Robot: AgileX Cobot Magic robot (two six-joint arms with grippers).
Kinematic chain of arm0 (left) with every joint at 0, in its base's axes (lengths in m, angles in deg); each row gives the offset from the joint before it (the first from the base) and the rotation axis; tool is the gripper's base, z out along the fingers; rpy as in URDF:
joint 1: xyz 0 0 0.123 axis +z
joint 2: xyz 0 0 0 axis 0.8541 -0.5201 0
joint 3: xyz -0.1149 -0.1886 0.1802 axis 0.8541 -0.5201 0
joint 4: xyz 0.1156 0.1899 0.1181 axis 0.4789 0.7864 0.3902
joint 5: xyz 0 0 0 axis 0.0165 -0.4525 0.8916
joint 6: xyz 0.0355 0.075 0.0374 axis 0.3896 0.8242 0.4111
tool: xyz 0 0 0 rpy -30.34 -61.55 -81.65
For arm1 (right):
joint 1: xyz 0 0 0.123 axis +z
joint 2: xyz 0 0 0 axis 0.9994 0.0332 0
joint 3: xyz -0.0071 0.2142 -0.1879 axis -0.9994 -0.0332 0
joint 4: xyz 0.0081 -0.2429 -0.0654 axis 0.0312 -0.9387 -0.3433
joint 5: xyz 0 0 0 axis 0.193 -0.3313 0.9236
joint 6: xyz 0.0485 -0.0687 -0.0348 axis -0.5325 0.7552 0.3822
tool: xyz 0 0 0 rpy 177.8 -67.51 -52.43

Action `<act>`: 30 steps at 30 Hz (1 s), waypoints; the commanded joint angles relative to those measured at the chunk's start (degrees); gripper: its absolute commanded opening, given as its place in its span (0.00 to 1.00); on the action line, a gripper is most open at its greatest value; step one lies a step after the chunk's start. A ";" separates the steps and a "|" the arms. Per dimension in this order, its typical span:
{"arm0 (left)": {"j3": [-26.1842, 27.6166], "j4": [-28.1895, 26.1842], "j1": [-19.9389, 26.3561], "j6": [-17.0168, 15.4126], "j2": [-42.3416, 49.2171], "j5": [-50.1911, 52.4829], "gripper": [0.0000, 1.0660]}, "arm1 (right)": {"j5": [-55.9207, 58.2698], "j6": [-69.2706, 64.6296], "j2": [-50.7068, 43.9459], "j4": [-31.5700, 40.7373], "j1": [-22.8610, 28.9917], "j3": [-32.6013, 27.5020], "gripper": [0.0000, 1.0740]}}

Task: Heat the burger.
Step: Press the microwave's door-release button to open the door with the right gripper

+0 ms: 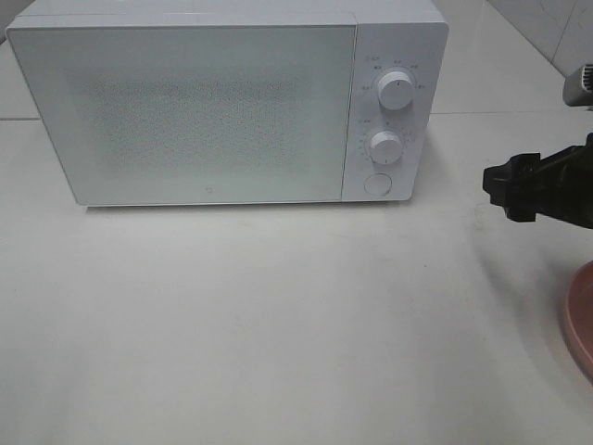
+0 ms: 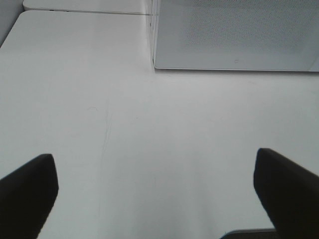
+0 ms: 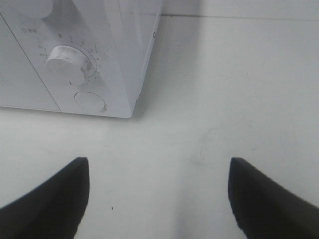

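Note:
The burger is out of view in all frames. A white microwave stands at the back of the table with its door shut; it also shows in the left wrist view and the right wrist view. My right gripper hovers to the right of the microwave's control panel, open and empty, with its black fingers wide apart over bare table. My left gripper is open and empty over the table in front of the microwave's left corner. It does not show in the exterior view.
The microwave panel has two round knobs and a round button. The edge of a round pink plate shows at the right border. The table is white.

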 commanded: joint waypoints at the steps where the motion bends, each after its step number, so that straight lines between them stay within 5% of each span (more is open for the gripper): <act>1: 0.00 -0.34 -0.06 -0.06 1.15 0.86 0.94 | -7.22 0.06 1.55 0.00 0.00 -1.95 0.70; 7: 0.00 -0.34 -0.06 -0.06 1.15 0.86 0.94 | -14.38 0.23 3.61 2.23 0.74 -4.70 0.70; 12: 0.00 -0.34 -0.06 -0.06 1.15 0.86 0.94 | -24.64 10.49 7.96 14.44 9.40 -6.99 0.70; 30: 0.00 -0.34 -0.06 -0.06 1.15 0.86 0.94 | -45.03 13.81 20.51 36.84 28.71 -6.70 0.70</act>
